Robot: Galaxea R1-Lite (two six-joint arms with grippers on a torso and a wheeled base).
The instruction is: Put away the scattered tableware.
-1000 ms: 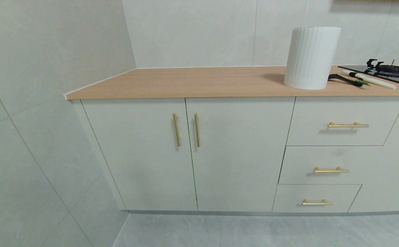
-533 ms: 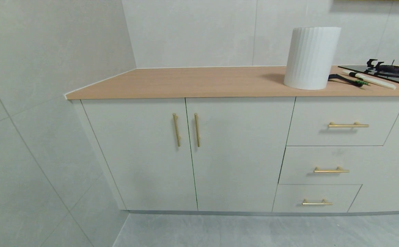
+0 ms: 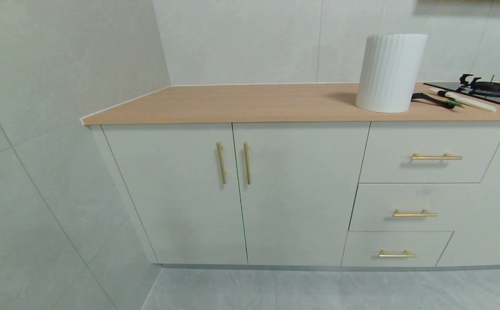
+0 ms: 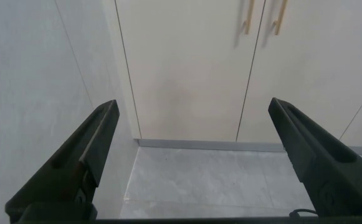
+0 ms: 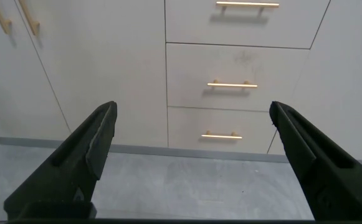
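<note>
L gripper [image 4: 192,109]: fingers spread wide, nothing btwn them, held low in front of the cupboard doors [image 4: 187,62], nr the floor [image 4: 199,180]. R gripper [image 5: 192,109]: likewise splayed & empty, facing the drawers [image 5: 237,74]. Utensils [image 3: 452,100], one black-handled & one white-handled, lie flat on the counter [image 3: 241,103], just right of the white holder [image 3: 390,73], btwn it & the stove [image 3: 491,86].

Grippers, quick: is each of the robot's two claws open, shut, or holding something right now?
Left gripper: open, holding nothing.
Right gripper: open, holding nothing.
</note>
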